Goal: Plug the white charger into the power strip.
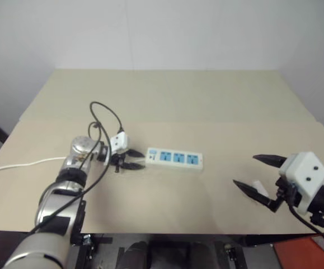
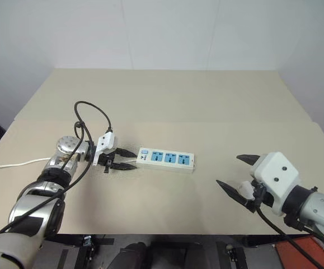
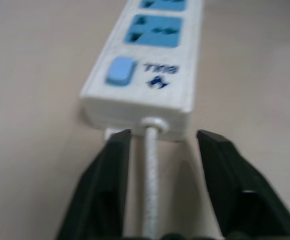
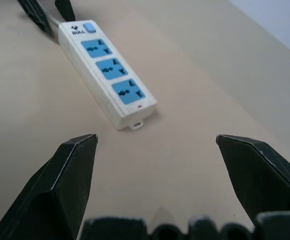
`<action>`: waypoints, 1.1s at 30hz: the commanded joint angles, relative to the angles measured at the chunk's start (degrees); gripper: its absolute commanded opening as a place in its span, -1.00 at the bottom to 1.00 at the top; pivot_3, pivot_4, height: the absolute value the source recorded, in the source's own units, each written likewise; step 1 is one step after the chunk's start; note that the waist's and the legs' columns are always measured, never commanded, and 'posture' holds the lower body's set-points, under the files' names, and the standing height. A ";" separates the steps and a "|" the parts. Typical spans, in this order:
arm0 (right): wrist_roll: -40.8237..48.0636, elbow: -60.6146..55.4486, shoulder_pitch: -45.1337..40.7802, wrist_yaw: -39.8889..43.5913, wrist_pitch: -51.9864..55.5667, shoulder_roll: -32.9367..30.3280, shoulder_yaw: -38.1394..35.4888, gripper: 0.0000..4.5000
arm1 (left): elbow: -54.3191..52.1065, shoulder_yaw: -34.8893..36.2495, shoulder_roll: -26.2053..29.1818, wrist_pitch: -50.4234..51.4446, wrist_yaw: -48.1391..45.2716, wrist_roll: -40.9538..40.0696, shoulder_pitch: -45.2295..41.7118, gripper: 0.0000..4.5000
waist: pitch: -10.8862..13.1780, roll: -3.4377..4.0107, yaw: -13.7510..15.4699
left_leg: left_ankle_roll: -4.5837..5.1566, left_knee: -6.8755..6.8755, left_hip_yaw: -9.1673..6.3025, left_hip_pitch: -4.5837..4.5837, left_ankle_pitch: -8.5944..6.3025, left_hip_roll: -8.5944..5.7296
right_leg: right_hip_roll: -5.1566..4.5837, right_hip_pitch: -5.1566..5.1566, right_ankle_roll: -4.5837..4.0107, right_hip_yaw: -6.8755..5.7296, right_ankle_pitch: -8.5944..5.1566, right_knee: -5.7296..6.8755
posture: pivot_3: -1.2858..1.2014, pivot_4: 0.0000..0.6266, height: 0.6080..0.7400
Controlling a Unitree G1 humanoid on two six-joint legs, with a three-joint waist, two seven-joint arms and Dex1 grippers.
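I saw the power strip (image 1: 174, 158) lying flat mid-table (image 1: 178, 95), sockets up. My left gripper (image 1: 129, 159) sat at its switch end, fingers parted either side of the white cord (image 3: 151, 170), gripping nothing. My right gripper (image 2: 239, 175) hovered well apart, spread wide and empty; a small white piece by it might have been the charger, though I couldn't tell.

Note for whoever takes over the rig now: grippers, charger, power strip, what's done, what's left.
Left gripper: open, fingers either side of the white cord at the switch end of the long white power strip with three blue sockets, on the beige table.
Right gripper: open, empty, hovering to its right.
Small boxy piece beside it, likely the white charger.
Sockets empty; plugging in remains.
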 commanded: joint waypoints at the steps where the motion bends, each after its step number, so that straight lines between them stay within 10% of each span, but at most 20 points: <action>1: 0.30 -2.67 0.73 -0.73 0.11 0.74 -3.75 1.00 | -0.83 0.71 1.73 -1.22 -3.25 -2.98 -0.51 0.59 | 0.00 0.00 -0.11 | 0.00 0.00 0.00 0.01 0.00 0.00 | 0.00 0.00 0.00 0.00 0.00 0.00 | 0.03 -0.52 1.00; 4: 0.20 -2.81 1.28 -0.62 0.05 1.23 -4.47 1.00 | 0.04 0.30 2.19 -1.26 -3.31 -4.00 -1.12 0.98 | 0.00 0.00 -0.18 | 0.00 0.00 0.00 0.06 0.00 0.01 | 0.00 0.03 0.00 0.01 0.00 0.01 | 0.03 -0.52 1.00; 33: 5.47 0.71 -6.03 4.48 3.21 -5.16 -5.25 1.00 | 16.33 2.57 -2.03 -4.43 -3.31 -10.45 -9.17 0.99 | 0.01 -0.01 0.01 | 0.01 0.01 0.00 0.00 0.00 -0.01 | 0.00 0.03 0.00 -0.03 0.00 -0.01 | 0.03 -0.52 1.00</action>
